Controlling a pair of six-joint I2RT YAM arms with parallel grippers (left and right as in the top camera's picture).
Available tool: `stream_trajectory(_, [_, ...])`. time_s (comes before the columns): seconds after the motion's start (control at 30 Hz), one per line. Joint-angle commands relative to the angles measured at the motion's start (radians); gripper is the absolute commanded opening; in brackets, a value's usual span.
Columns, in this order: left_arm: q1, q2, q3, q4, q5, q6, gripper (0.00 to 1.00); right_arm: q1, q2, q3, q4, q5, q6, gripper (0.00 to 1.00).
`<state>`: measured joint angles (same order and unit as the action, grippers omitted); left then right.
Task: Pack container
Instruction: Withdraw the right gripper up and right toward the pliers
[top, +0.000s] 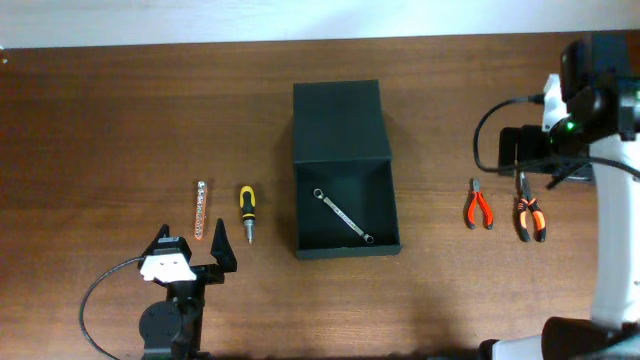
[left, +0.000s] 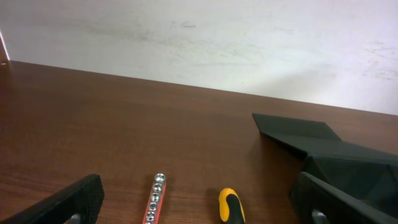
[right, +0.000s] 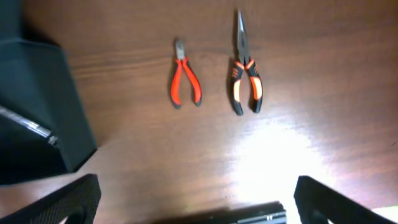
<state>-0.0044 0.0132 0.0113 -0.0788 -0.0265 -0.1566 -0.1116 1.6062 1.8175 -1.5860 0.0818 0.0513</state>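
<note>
Overhead only: full layout on the brown wood-grain table. Container at table centre, matte black, rectangular, lid swung open toward the far edge. Inside: one slim silver wrench, lying diagonally on the box floor, nothing else in there.

Left of the box, side by side but apart: narrow orange bit strip with a row of silver sockets, and a stubby screwdriver with a yellow-and-black handle, tip toward the near edge. Right of the box, well apart from it: small red-handled cutters, then long-nose pliers with orange-and-black grips.

Left wrist only: pale scuffed wall behind the table, the lid's sharp corner seen low and edge-on. Strip top and screwdriver butt at the bottom of frame. Wrench and both pliers out of sight here.

Right wrist only: close look at both pliers, noses pointing away, glare patch on the wood. Box corner at left with the wrench end just showing.

Left gripper: black fingers spread wide, holding nothing, hovering near the strip and screwdriver. Right gripper: fingers equally wide apart, holding nothing, above the pliers.
</note>
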Motion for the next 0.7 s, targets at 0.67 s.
stream_trajectory(0.67, [-0.004,-0.002,-0.002,-0.005,0.007,0.016,0.99,-0.008,0.069,-0.285,0.324,-0.006,-0.282,0.99])
